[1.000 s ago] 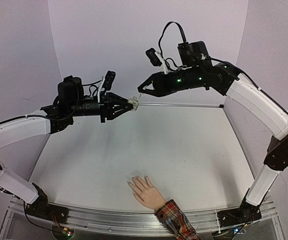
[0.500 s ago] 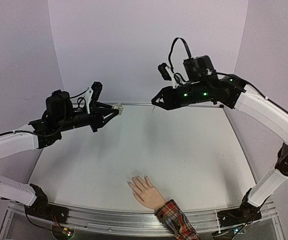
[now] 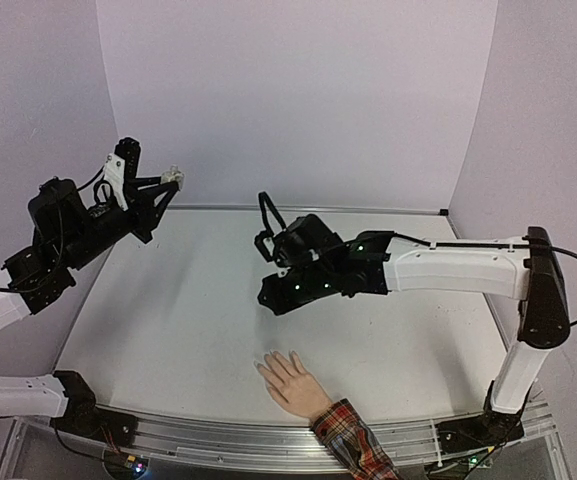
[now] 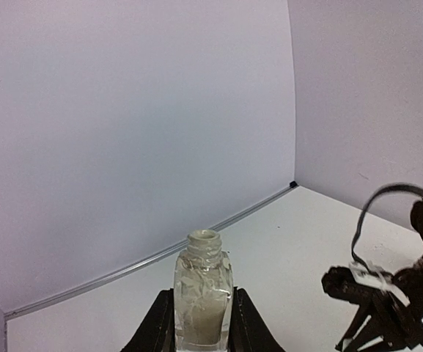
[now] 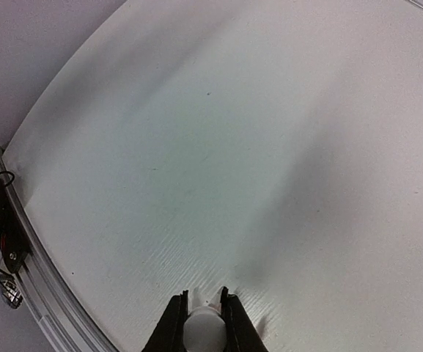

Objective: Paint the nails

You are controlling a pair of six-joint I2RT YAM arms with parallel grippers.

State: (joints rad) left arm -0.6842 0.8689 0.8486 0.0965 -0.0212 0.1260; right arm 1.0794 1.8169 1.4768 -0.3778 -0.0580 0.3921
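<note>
- While my left pincer [image 3: 169, 182] clamps the uncapped bottle [image 4: 204, 290] upright, pale polish fills its lower half.
- My right pincer [image 5: 202, 299] is clenched on a white cap [image 5: 202, 328].
- The mannequin hand [image 3: 290, 383] lies at the bench's [image 3: 168, 320] near edge, long axis diagonal, nails [image 3: 272, 359] pointing far-left.

Glossy glass bottle [image 4: 203, 301], smooth white plastic cap [image 5: 201, 330], matt table [image 3: 218, 320], plaid cloth cuff [image 3: 353, 440]

Flesh-coloured hand [image 3: 290, 382] with a red plaid cuff [image 3: 354, 438] on a white table [image 3: 168, 330]. Clear bottle [image 4: 203, 282] holding greyish-beige polish [image 4: 202, 323]. White cap [image 5: 202, 328]. Pale lilac walls [image 3: 298, 100]. Arms [image 3: 448, 272] white and black.
</note>
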